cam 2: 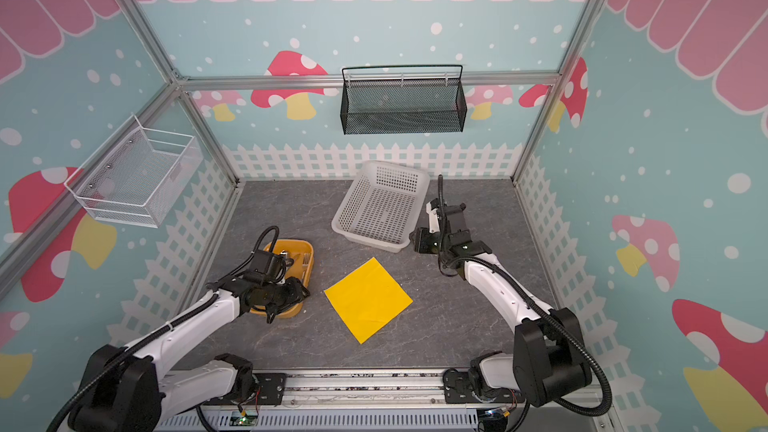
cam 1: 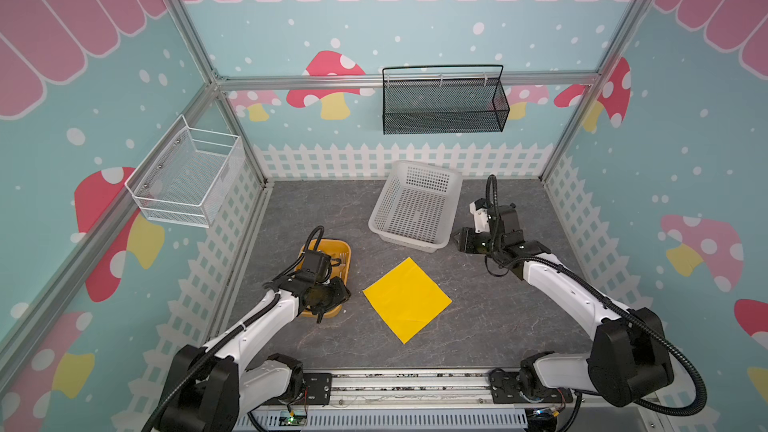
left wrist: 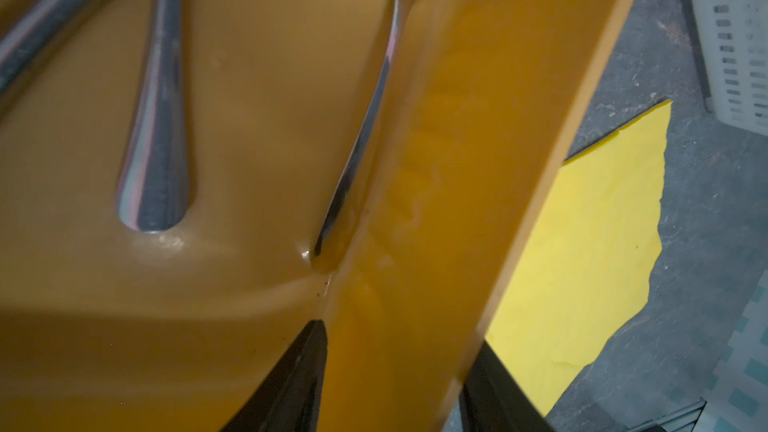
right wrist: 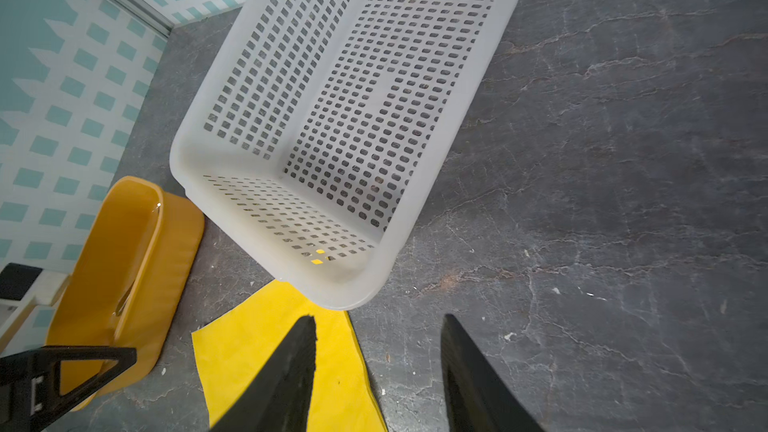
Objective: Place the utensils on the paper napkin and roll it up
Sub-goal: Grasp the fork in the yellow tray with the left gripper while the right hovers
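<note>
The left claw (left wrist: 399,334) straddles the wall of the orange tray (left wrist: 457,160); whether it pinches, I cannot tell. The utensils (left wrist: 158,139) lie inside, clearest in the left wrist view. The paper napkin (cam 1: 407,300) lies flat on the open table (cam 1: 498,326). The right claw (right wrist: 378,317) gapes empty beside the basket (right wrist: 257,76).

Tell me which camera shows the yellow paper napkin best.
The top views: in both top views the whole paper napkin lies flat on the table, all corners visible. The left wrist view catches only a part beyond the orange tray; the right wrist view shows one end, partly behind a finger of the right gripper.
</note>
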Tool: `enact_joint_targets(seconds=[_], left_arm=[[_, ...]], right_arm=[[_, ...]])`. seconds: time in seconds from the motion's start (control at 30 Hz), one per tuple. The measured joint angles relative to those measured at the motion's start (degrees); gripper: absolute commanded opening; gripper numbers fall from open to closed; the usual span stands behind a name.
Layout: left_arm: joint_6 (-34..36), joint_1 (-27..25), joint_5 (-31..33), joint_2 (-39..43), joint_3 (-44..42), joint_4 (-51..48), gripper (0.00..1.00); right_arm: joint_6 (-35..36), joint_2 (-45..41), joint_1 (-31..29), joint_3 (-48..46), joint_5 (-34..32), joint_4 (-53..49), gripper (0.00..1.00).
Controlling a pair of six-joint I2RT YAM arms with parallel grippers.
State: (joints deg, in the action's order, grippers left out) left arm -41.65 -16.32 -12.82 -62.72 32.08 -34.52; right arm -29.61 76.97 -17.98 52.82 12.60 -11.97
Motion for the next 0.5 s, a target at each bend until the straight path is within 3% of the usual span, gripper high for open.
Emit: enact_joint_targets(seconds=[0.13,0.23,0.37,0.5], left_arm=[[-2.16,0.02,0.22,6.84,-0.31,-1.18,0.53],[-1.73,0.11,0.68,7.43,2.21,-2.01,0.52],[1.46,1.07,2.23,-0.28,10.78,-5.29,0.35],[6.67,3.69,3.93,-10.05,18.14,-7.74,0.34]], right_arm=[[1.4,0.09,0.0,1.27,-0.07,-1.14,0.52],[2.34,0.09,0.0,2.14,0.33,-0.81,0.52],[3.37,0.09,0.11,2.32,3.87,0.2,0.51],[3.69,0.07,0.37,2.14,14.14,3.41,0.52]])
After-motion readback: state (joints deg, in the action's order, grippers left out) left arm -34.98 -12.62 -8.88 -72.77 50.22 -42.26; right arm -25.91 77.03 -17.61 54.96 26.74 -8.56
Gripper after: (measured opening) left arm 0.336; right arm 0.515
